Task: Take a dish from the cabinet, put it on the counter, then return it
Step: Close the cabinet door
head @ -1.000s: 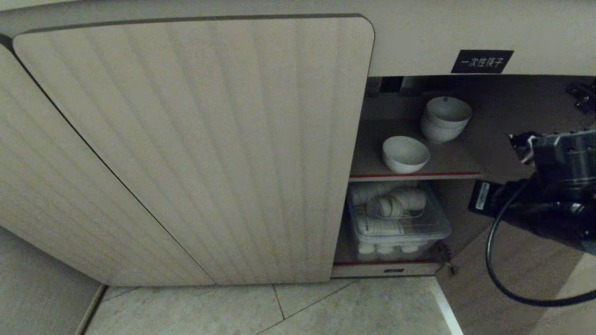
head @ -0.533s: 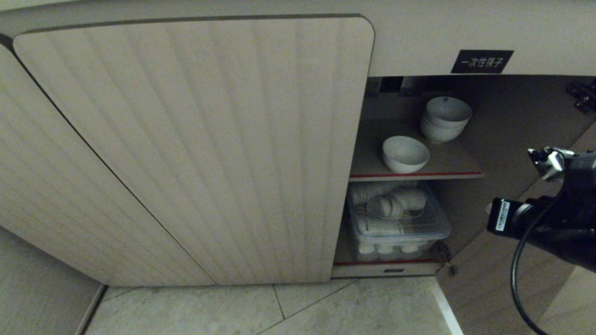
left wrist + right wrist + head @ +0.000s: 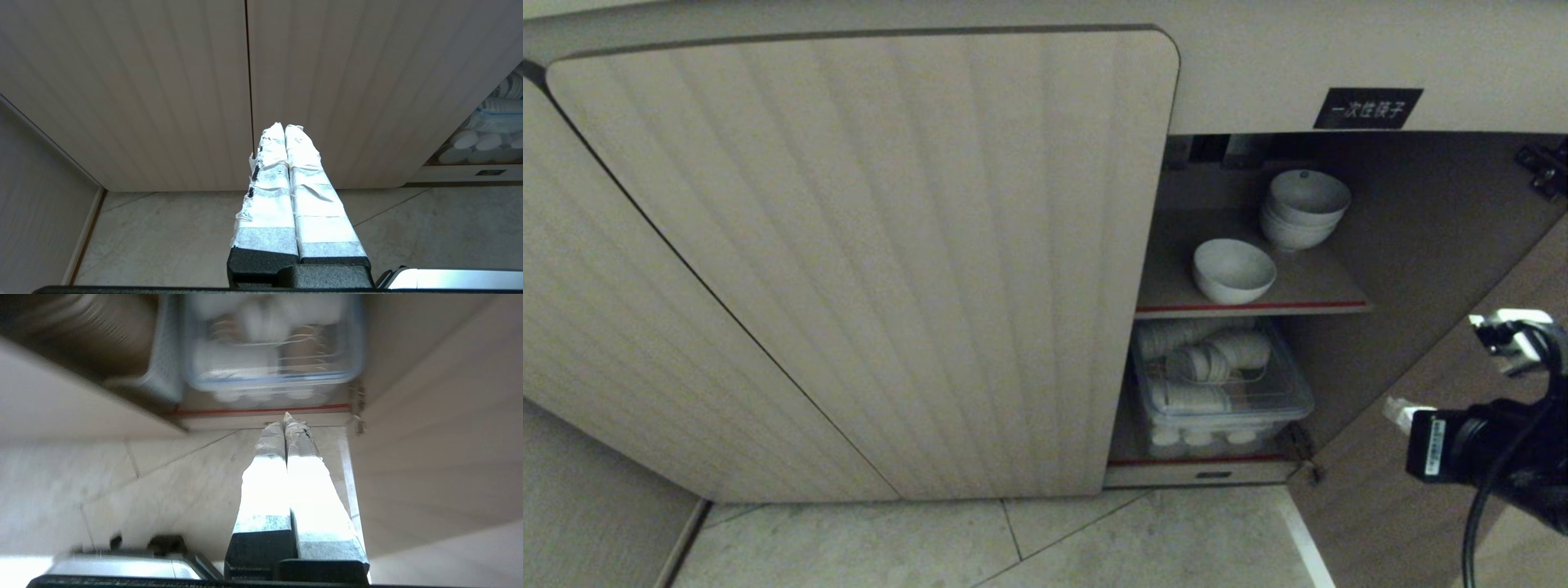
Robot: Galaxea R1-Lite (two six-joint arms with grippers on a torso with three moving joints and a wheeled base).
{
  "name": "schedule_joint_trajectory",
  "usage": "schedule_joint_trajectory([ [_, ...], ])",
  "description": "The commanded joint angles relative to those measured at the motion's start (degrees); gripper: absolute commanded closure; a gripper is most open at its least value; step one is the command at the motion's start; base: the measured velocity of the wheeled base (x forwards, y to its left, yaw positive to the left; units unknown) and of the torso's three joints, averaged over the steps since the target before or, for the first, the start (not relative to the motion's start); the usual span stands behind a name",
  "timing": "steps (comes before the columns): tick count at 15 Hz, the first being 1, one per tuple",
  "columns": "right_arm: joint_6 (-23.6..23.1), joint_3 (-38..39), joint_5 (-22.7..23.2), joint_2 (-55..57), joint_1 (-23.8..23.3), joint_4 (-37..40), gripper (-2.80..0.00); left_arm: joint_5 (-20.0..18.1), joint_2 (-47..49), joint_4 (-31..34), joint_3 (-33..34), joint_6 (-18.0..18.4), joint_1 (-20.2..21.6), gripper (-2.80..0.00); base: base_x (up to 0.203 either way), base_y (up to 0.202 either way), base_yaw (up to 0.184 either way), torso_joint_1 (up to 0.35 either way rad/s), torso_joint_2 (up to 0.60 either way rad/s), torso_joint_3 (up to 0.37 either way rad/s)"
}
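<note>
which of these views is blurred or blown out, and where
Head view: dim but sharp, the dish crisp on the cabinet shelf. Left wrist view: evenly lit, sharp, left gripper tape clear. Right wrist view: clear plastic bin smeared with motion blur; right gripper fingers glare to pure white.

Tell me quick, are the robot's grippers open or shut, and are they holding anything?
Left gripper: shut, holding nothing.
Right gripper: shut, holding nothing.
</note>
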Motion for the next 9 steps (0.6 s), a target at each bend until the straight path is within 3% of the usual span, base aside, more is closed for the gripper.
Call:
schedule_joint_trajectory([
  [1, -2.0, 3.5, 3.2, -3.0, -0.2, -1.0, 0.0, 0.0, 0.0, 0.0, 0.0, 0.0, 0.0, 0.0, 0.0, 0.0, 0.0, 0.0, 0.0, 0.0],
  [9, -6.5, 15.9, 11.8, -13.9, -1.6, -1.5, 0.0, 0.0, 0.0, 0.0, 0.0, 0.0, 0.0, 0.0, 0.0, 0.0, 0.0, 0.0, 0.0, 0.0],
])
